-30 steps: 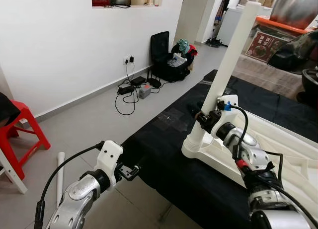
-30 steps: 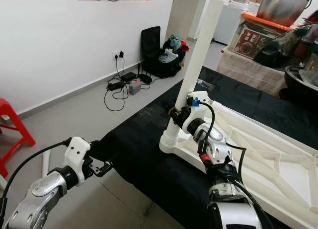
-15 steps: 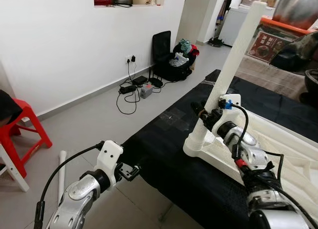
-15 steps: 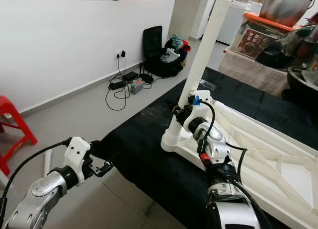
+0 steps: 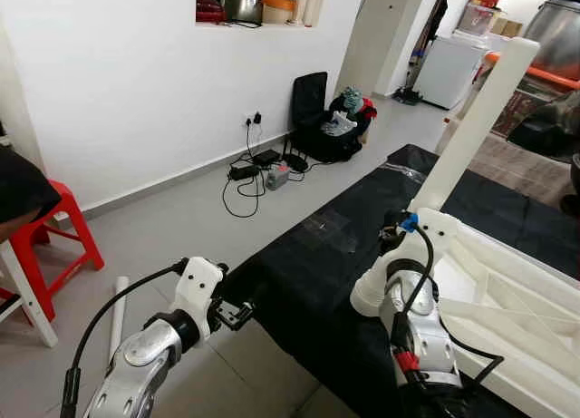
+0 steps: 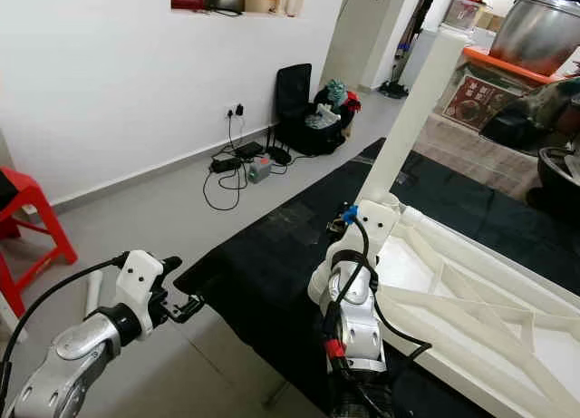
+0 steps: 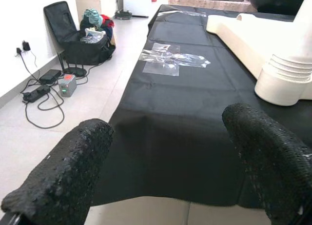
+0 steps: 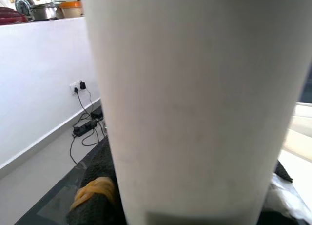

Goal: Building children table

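Table leg (image 5: 471,128) clamped by right gripper (image 5: 391,229); left gripper (image 5: 237,315) spread, idle

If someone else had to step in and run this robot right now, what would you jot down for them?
Right claw: at the lower part of the white table leg, which fills its wrist view; looks clamped on it, though the fingers are mostly hidden.
Left claw: open, holding nothing, hovering off the near edge of the black cloth.
White tabletop: lying upside down on the cloth, with this leg standing tilted in its near corner socket.
Done: one leg placed in the socket.
Left: whether it is fully seated cannot be judged. A white tube lies on the floor by the red stool, possibly another leg.
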`<state>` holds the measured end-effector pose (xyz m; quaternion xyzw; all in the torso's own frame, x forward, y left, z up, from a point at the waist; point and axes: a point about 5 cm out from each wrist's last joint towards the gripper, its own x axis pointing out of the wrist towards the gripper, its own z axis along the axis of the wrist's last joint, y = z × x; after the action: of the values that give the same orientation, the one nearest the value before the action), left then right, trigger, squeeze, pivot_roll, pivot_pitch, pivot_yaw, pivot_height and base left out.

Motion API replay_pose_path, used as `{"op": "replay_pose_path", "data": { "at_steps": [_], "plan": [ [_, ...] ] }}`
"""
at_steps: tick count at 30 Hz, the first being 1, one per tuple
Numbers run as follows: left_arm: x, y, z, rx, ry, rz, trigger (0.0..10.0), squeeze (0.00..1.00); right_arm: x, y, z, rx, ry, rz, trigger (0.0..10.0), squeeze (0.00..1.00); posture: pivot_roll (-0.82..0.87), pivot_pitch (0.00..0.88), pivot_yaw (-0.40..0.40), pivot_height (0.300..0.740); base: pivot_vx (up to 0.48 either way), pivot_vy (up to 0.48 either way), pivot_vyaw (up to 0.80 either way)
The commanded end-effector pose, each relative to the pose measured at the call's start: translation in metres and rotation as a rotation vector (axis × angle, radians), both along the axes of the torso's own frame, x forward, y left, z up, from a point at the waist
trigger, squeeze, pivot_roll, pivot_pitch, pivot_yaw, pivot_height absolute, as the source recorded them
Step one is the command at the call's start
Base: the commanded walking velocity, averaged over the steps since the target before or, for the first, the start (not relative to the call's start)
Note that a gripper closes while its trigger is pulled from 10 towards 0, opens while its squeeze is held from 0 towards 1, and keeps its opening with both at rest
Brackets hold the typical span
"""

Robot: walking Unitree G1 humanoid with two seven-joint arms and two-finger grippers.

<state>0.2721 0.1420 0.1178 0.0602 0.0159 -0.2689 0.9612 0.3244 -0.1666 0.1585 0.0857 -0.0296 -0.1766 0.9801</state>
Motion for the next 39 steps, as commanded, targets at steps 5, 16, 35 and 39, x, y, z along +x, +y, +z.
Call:
{"op": "replay_pose_path", "data": {
  "at_steps": [5, 16, 35, 39],
  "plan": [
    [0.0, -0.004, -0.004, 0.006, 0.01, -0.011, 10.0, 0.0, -0.002, -0.012, -0.017, -0.02, 0.108, -0.023, 10.0, 0.0, 0.13, 0.0, -0.163, 0.74, 0.0, 0.0, 0.0],
    [0.0, -0.002, -0.003, 0.004, 0.013, -0.015, 10.0, 0.0, 0.0, -0.021, 0.033, -0.063, -0.111, 0.093, 10.0, 0.0, 0.13, 0.0, -0.159, 0.74, 0.0, 0.0, 0.0],
    [0.002, -0.001, -0.002, 0.011, 0.004, -0.021, 10.0, 0.0, 0.04, -0.057, 0.032, -0.2, 0.064, 0.52, 0.0, 0.0, 0.15, 0.0, -0.172, 0.74, 0.0, 0.0, 0.0],
    [0.002, 0.0, -0.002, 0.014, 0.005, -0.019, 10.0, 0.0, 0.038, -0.081, 0.025, -0.103, 0.11, 0.167, 0.0, 0.0, 0.15, 0.0, -0.169, 0.74, 0.0, 0.0, 0.0]
  ]
}}
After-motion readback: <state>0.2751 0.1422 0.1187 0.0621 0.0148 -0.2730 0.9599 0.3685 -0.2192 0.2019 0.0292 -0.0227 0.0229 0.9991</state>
